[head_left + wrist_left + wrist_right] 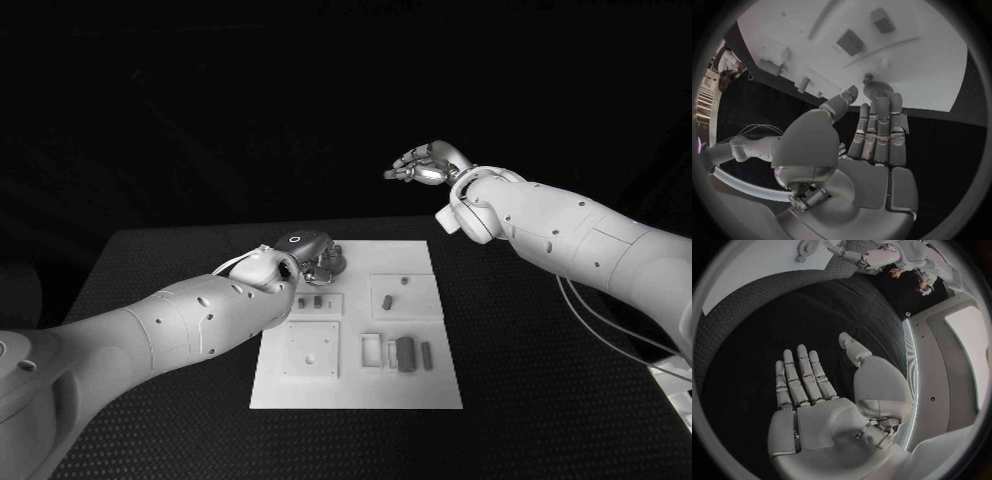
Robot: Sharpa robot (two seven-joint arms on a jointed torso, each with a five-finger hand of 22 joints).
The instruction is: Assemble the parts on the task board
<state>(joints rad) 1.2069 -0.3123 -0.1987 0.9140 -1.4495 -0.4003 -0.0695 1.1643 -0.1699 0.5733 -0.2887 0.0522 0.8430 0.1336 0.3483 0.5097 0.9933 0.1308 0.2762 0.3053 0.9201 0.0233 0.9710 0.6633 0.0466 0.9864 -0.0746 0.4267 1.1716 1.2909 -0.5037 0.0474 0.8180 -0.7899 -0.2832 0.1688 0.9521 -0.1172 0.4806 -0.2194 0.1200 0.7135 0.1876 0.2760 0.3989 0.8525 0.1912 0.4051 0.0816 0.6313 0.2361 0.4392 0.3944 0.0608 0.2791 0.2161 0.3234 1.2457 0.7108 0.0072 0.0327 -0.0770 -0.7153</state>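
Clearly the parts (pixel 405 352) are small, stiff pieces lying flat on the task board (pixel 418 395), the white plate on the black table (pixel 562 420). I'd judge them light and hard, probably smooth enough to skid on the board if nudged from the side, so each wants a pinch across its narrow sides between thumb and a fingertip, not a whole-hand grab. One small round part (pixel 877 89) sits on the board just beyond the left fingertips (pixel 879 102) in the left wrist view; whether they touch it I cannot tell.

The left hand (pixel 306 258) hangs low over the board's far-left corner, palm down, its fingers laid side by side and partly curled, thumb off to one side, nothing held between them. The right hand (pixel 424 164) is raised high, well apart from the board and beyond its far edge. From its own wrist view the right hand (pixel 826 405) is flat and spread, fingers straight with gaps between, thumb out, holding nothing.
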